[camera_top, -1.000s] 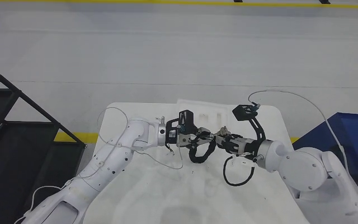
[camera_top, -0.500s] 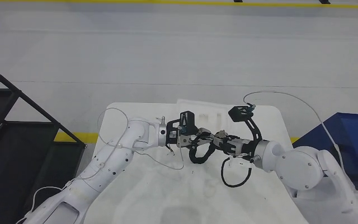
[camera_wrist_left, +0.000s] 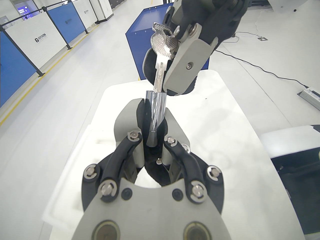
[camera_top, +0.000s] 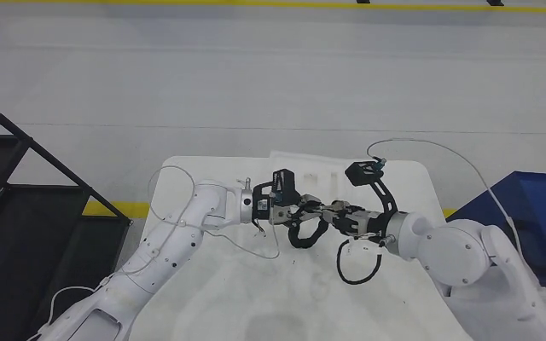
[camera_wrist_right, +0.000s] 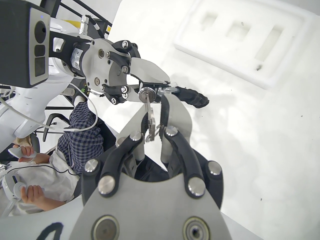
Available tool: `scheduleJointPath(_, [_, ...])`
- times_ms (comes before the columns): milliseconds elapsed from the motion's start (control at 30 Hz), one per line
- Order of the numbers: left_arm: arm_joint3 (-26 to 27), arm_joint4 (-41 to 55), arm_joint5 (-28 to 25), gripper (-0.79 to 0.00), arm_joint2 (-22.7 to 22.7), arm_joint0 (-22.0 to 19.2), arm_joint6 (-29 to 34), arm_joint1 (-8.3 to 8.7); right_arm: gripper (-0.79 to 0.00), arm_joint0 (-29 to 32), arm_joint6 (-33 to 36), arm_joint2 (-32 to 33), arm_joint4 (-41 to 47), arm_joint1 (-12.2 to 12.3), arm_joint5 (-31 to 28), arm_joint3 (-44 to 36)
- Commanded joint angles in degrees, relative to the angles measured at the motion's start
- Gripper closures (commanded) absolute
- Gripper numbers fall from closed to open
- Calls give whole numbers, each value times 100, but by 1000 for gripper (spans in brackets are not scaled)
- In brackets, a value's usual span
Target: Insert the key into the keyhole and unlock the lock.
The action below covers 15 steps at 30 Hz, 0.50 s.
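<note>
One lock (camera_wrist_left: 157, 101): left tool (camera_wrist_left: 154, 116) is clamping it above the bench (camera_wrist_left: 220, 116). One key (camera_wrist_left: 163, 47): right tool (camera_wrist_right: 156, 116) is open around its bow, blade tip sitting in the keyhole (camera_wrist_right: 147, 95). One foam tray (camera_wrist_right: 250, 11), three recesses, is lying on the bench.

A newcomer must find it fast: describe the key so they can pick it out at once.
Over the white table's middle, the right gripper stands open around the key's head, blade entering the chrome lock cylinder that the left gripper holds. It is the only flat, dimpled silver piece; the cylinder is round and smooth.
</note>
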<state>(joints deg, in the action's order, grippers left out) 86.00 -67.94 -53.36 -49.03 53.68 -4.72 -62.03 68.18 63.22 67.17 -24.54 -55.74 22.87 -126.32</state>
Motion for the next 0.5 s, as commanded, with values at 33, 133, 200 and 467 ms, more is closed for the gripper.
scheduleJointPath(33, [-50,40,-48,0,-5,-12,-1,-10,-329,-34,26,5,-64,9,-179,-27])
scheduleJointPath(133, [-108,97,-99,0,-3,-25,-5,-24,-493,-63,88,5,-149,24,-478,-87])
scheduleJointPath(200, [-168,173,-130,0,-6,-29,-5,-33,-785,-86,157,11,-216,40,-831,-152])
scheduleJointPath(467, [-392,728,-454,0,-52,-87,202,-51,-785,33,394,337,-489,138,-1858,-249])
